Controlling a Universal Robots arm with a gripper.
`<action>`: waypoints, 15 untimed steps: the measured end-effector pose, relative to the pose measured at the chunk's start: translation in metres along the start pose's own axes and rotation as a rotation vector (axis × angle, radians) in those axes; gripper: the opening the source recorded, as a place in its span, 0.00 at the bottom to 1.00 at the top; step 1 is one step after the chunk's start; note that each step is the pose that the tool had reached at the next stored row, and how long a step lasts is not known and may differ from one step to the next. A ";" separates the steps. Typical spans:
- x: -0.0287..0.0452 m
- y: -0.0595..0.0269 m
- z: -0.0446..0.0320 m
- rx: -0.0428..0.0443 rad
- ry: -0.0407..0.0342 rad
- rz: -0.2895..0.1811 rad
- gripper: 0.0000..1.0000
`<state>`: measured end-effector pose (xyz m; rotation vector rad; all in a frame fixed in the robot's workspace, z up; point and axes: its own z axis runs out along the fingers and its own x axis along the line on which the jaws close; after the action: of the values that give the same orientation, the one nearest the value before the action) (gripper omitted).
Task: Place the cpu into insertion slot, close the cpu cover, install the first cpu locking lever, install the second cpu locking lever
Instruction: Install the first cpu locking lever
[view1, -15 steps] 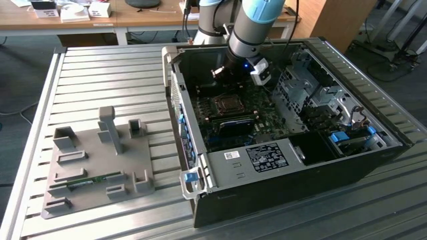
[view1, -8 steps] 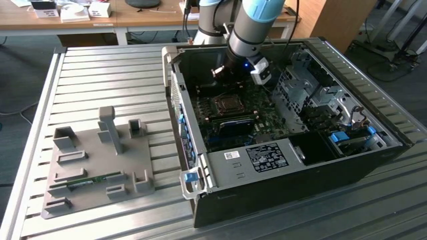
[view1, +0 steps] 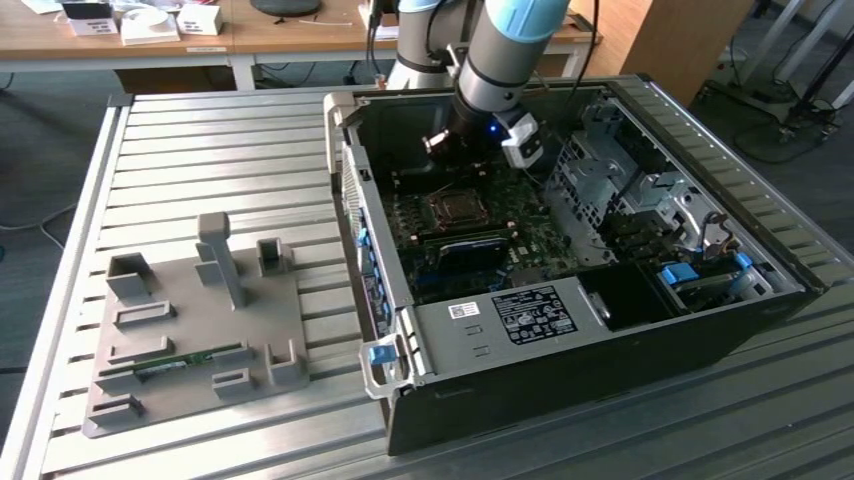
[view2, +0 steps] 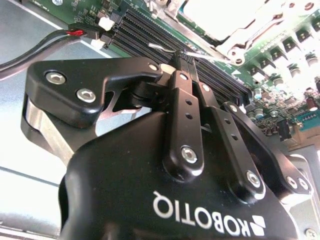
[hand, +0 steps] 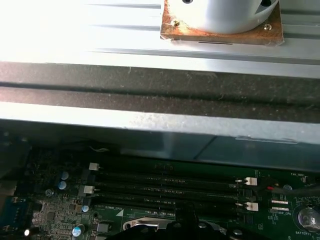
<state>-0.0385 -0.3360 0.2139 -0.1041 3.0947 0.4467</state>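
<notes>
Your gripper (view2: 186, 59) hangs inside the computer case (view1: 694, 340), fingers (view2: 183, 107) pressed together, empty, over the memory slots (hand: 170, 186). The insertion slot (view1: 458, 207) lies at 6 o'clock of it in the exterior view.

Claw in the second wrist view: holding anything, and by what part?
Nothing visible is held. The claw has its fingers pressed together with no part between them, tips down near the memory slots on the motherboard.

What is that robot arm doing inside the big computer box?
The gripper is down inside the open computer case, its fingers pressed together just above the long memory slots on the green board. The square insertion slot sits close by. The gripper looks empty. A grey parts tray waits on the table.
</notes>
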 end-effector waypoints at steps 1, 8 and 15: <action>0.0000 0.0001 -0.0003 0.0000 0.0000 0.000 0.11; 0.0000 0.0007 -0.0022 0.0000 0.0000 0.000 0.11; 0.0000 0.0006 -0.0020 0.0001 0.0001 0.000 0.11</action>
<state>-0.0385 -0.3360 0.2160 -0.1041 3.0948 0.4466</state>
